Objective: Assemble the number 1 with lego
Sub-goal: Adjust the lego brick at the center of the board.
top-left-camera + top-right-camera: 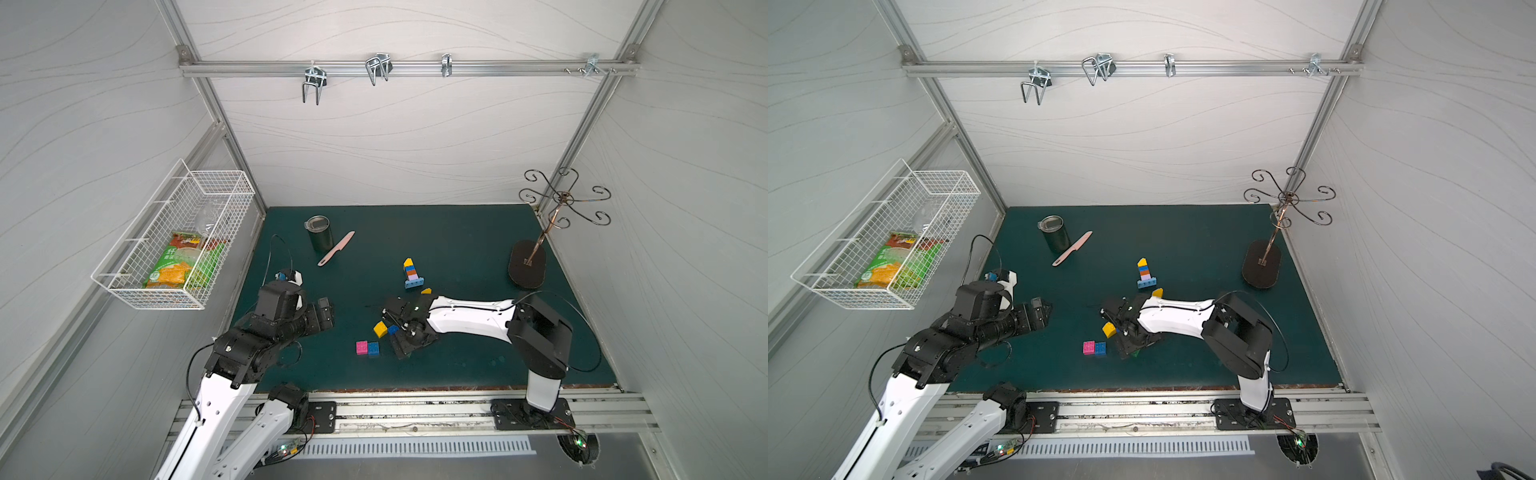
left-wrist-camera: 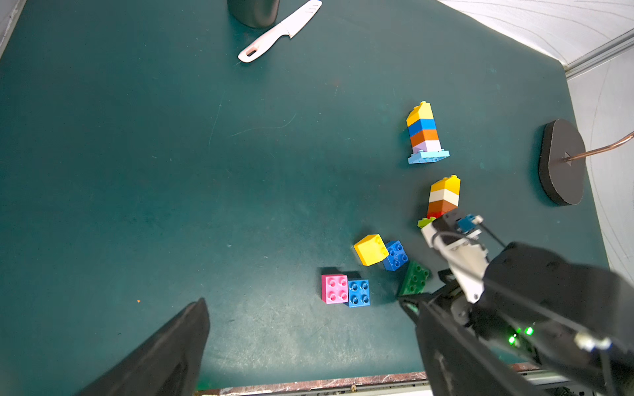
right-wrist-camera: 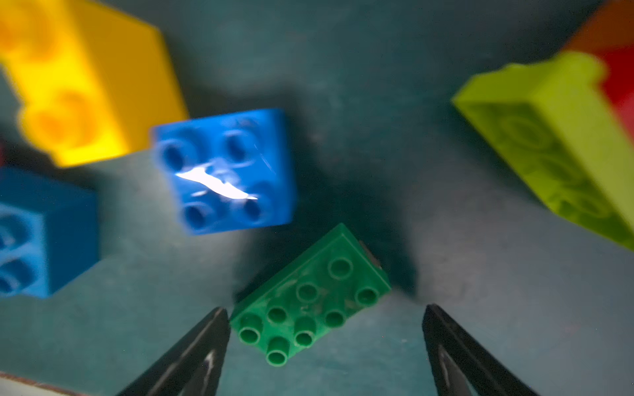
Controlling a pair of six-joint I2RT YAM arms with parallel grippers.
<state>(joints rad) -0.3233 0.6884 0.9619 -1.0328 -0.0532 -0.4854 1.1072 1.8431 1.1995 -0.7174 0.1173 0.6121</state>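
My right gripper (image 3: 324, 308) is open low over the mat, and a flat green lego plate (image 3: 310, 296) lies between its fingers, close to one of them. Beside it lie a loose blue brick (image 3: 224, 169) and a yellow brick (image 1: 380, 328). A pink brick (image 1: 362, 347) and another blue brick (image 1: 373, 349) sit side by side nearer the front. A stack of yellow, blue, orange and lilac on a light blue base (image 1: 411, 274) is further back. A second stack on a lime brick (image 2: 443, 197) is partly hidden under the right arm. My left gripper (image 1: 326, 313) hangs open and empty at the left.
A dark tumbler (image 1: 320, 235) and a pink knife (image 1: 336, 248) lie at the back left of the green mat. A hook stand with a dark base (image 1: 527, 264) is at the back right. A wire basket (image 1: 174, 241) with a snack packet hangs on the left wall.
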